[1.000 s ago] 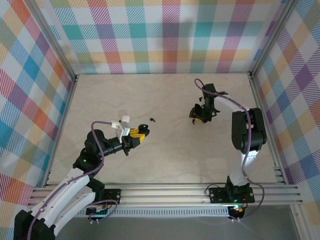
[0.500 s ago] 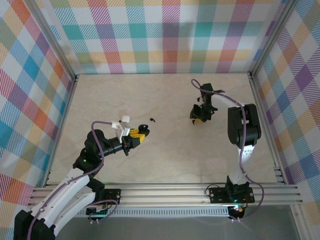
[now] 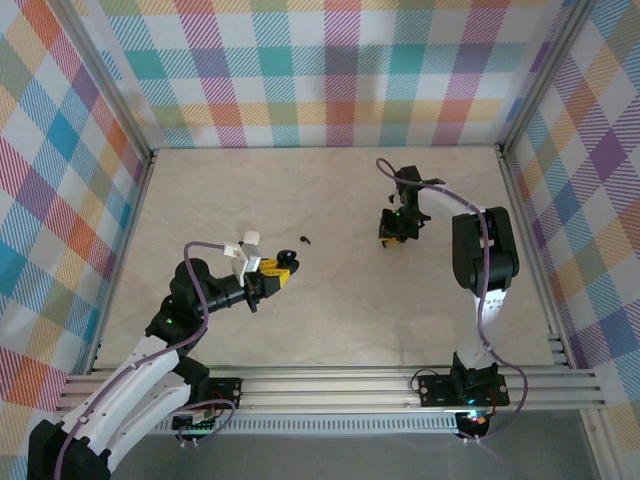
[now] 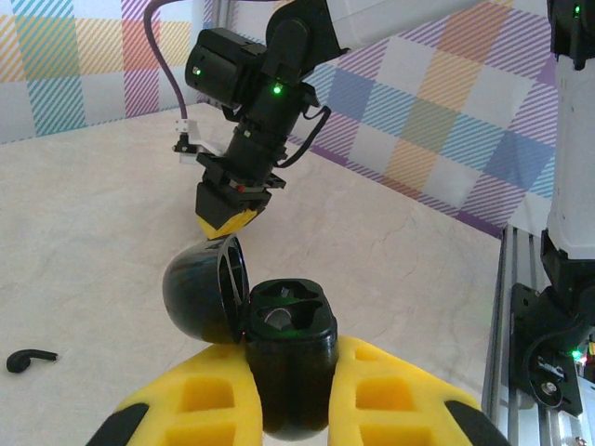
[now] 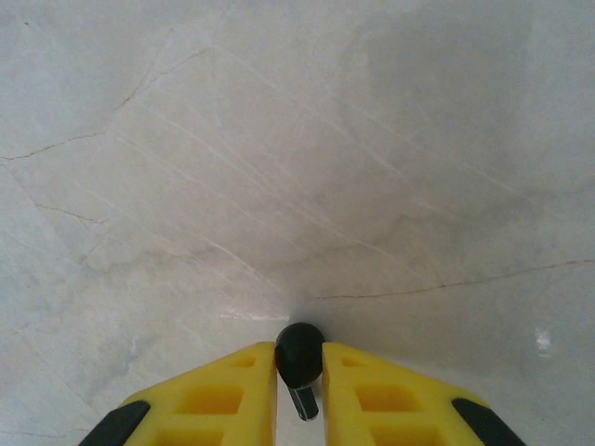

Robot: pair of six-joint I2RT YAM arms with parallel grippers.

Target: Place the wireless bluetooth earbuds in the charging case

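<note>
Two yellow fingers of the right gripper (image 5: pixel 299 372) have narrowed over the last second and now pinch a black earbud (image 5: pixel 299 349) by its bulb, low against the pale table (image 5: pixel 279 139) on the far right side. With that grip, this earbud looks ready to be lifted and carried. Well apart to the left, the left gripper (image 4: pixel 290 395) clamps the black charging case (image 4: pixel 290 325). Its lid (image 4: pixel 204 295) is swung open and its sockets appear empty. A second black earbud (image 4: pixel 31 358) lies loose near the case. The path between the arms looks unobstructed.
</note>
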